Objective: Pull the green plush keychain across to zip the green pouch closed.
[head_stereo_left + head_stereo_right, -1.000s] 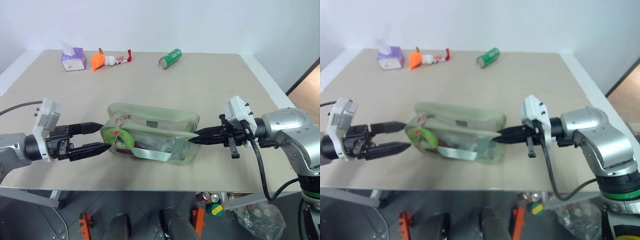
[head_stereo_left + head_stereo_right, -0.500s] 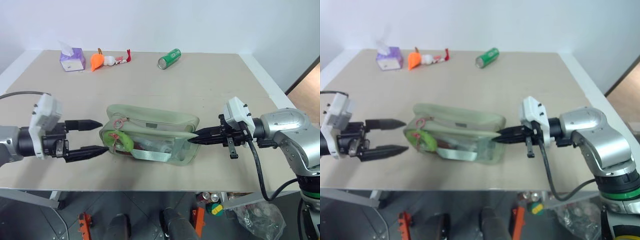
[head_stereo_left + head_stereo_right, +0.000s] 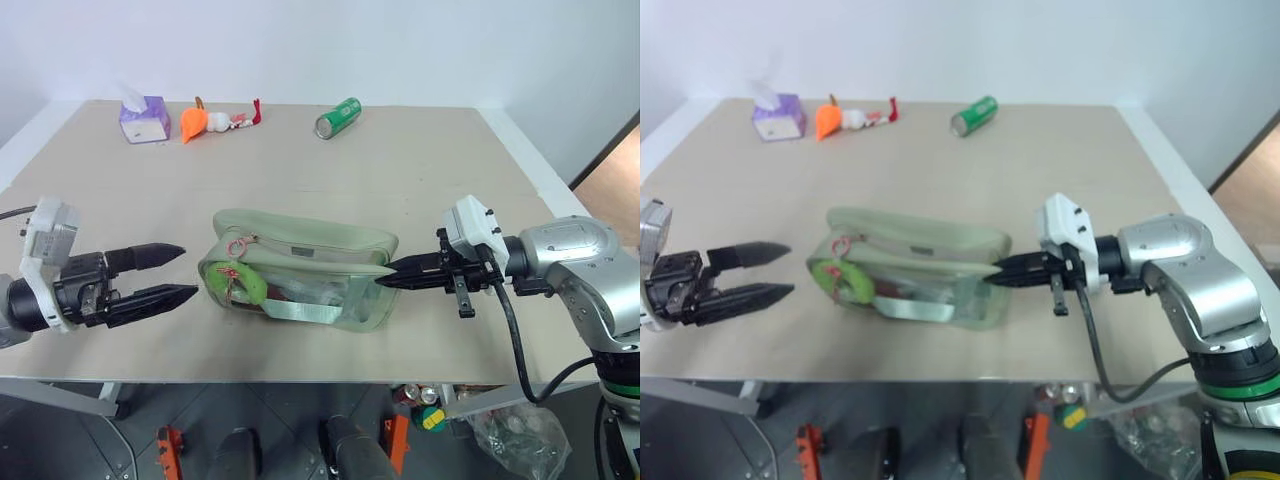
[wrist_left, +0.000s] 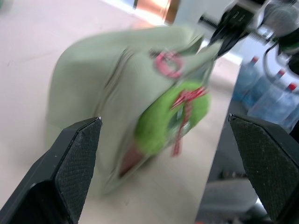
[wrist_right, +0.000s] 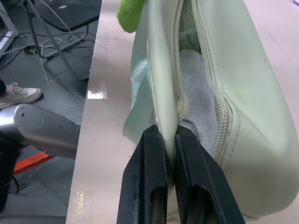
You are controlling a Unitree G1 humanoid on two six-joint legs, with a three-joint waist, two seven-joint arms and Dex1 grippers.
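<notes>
- The pale sage-green fabric pouch (image 3: 300,265) with clear side panels lies on the beige surface (image 3: 400,170).
- The lime-green fuzzy plush keychain (image 3: 248,281) hangs at its left end.
- The right tool (image 3: 385,279) pinches the pouch's right-end fabric edge.
- The left tool (image 3: 180,270) is spread wide, empty, just left of the pouch.

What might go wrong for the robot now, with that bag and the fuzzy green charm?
1. The open left hand sits apart from the lime-green fuzzy plush keychain, which hangs at the bag's end; reaching in, it could pinch fabric instead.
2. The pale sage-green fabric pouch is anchored only by the right hand shut on a thin edge of it; a hard pull might slip it free.
3. The zipper gapes over grey cloth inside, which could snag.
</notes>
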